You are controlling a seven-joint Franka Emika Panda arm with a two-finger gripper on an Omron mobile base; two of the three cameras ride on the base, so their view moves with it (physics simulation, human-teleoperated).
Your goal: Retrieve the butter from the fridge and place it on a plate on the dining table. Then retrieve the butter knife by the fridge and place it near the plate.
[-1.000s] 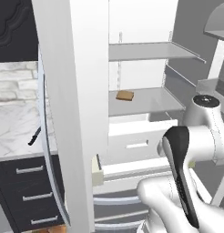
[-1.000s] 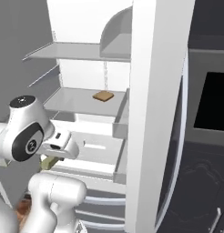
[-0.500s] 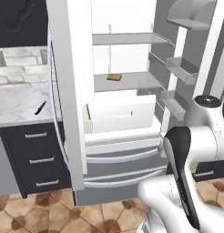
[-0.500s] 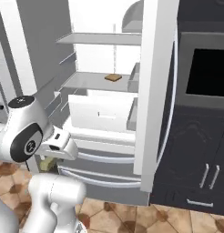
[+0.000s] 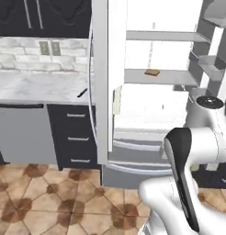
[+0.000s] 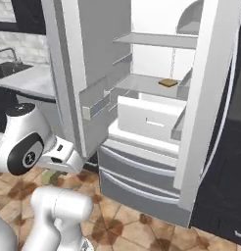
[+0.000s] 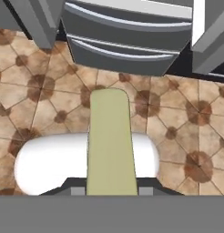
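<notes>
The butter [image 7: 110,141], a pale yellow-green stick, runs up the middle of the hand view, and my gripper [image 7: 110,185] is shut on its near end above the tiled floor. In the right base view the hand hangs low at the left, with the butter [image 6: 52,176] just under it. The fridge [image 5: 151,124] stands with both doors open and shows its white interior [image 6: 152,122]. The butter knife [image 5: 81,93] lies dark and slim on the marble counter, just left of the fridge's left door. The plate and the dining table are out of view.
A flat brown slab [image 5: 152,72] lies on a middle fridge shelf [image 6: 168,83]. Dark drawers [image 5: 76,137] sit under the counter beside the fridge. The open left door [image 5: 100,82] juts towards me. Brown tiled floor [image 5: 50,197] lies between me and the fridge.
The whole picture has shifted: the base has backed away from the fridge, which now looks farther off with floor in front. The gripper still holds the butter.
</notes>
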